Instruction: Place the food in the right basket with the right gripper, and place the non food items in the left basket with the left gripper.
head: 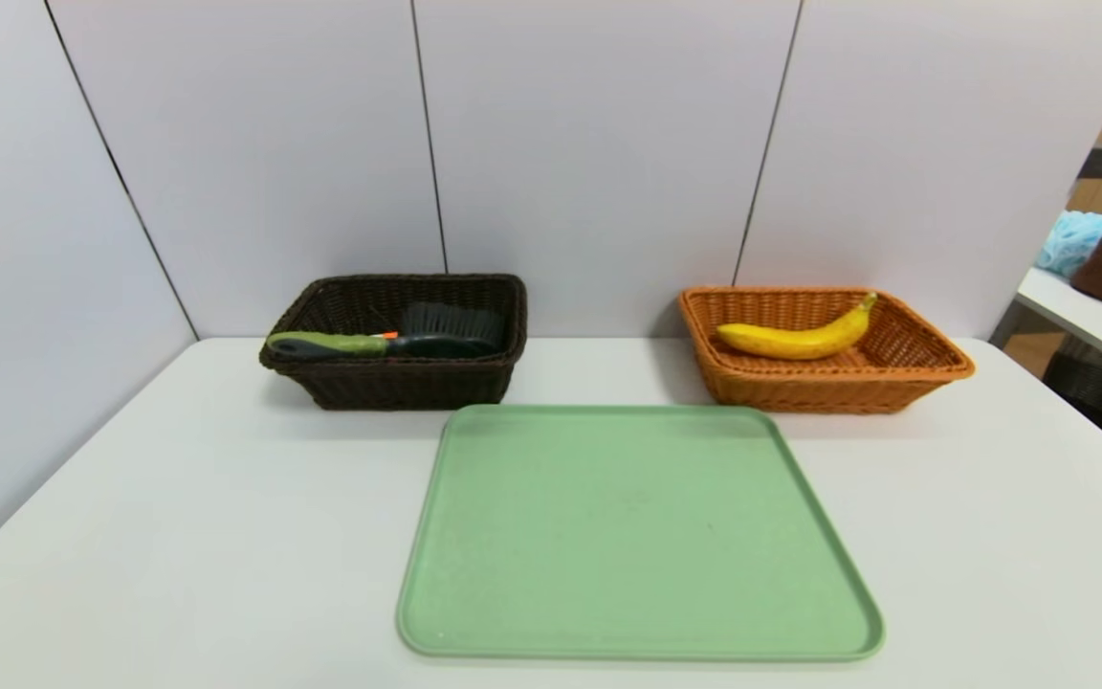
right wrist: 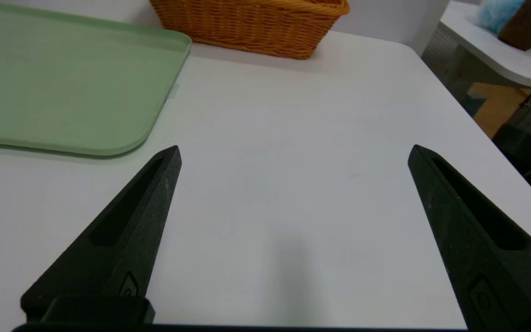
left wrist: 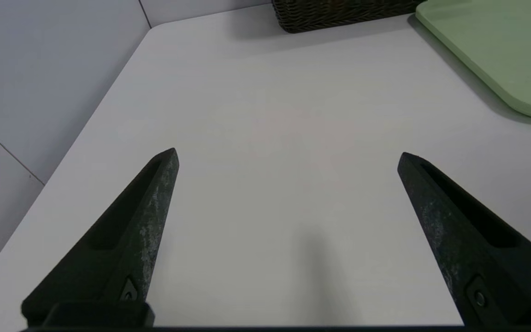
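White table (head: 178, 536) lies under your spread, unladen left gripper (left wrist: 288, 157) and right gripper (right wrist: 295, 152). Ahead of the right one, the banana (head: 800, 342) rests in the orange basket (head: 828, 394); it should bruise easily, so any regrip wants a gentle mid-body pinch.

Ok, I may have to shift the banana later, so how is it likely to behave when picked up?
The banana looks plump and smooth-skinned, so it would probably stay stiff but could bruise if squeezed hard. Its curve may make it swing or rock if gripped near one end; the middle, clear of the rim of the orange basket, seems steadier.
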You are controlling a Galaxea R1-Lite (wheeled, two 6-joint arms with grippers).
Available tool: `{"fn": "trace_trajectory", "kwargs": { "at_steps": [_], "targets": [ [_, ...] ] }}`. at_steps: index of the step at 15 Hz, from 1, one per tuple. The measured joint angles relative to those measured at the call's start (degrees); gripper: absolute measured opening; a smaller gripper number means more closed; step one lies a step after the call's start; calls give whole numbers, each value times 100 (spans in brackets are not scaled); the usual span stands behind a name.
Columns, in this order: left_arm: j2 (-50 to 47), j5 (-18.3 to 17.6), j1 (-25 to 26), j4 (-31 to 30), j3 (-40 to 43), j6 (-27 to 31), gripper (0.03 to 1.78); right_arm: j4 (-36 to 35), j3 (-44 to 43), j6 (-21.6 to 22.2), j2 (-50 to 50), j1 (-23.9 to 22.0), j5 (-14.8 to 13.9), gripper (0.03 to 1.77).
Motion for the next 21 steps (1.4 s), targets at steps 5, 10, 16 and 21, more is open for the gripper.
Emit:
{"fn": "trace_trajectory", "kwargs": {
  "at_steps": [5, 10, 16, 21],
  "targets": [
    [0, 49, 0, -308, 0, -532, 169, -580, 272, 80, 0, 0, 277, 170],
    [0, 148, 0, -16, 0, -763, 169, -319, 280, 836, 0, 5, 189, 170],
    [0, 139, 0, 105, 0, -647, 169, -334, 283, 918, 0, 11, 108, 170],
    [0, 137, 0, 82, 0, -864, 169, -334, 283, 922, 5, 9, 108, 170]
  ]
}}
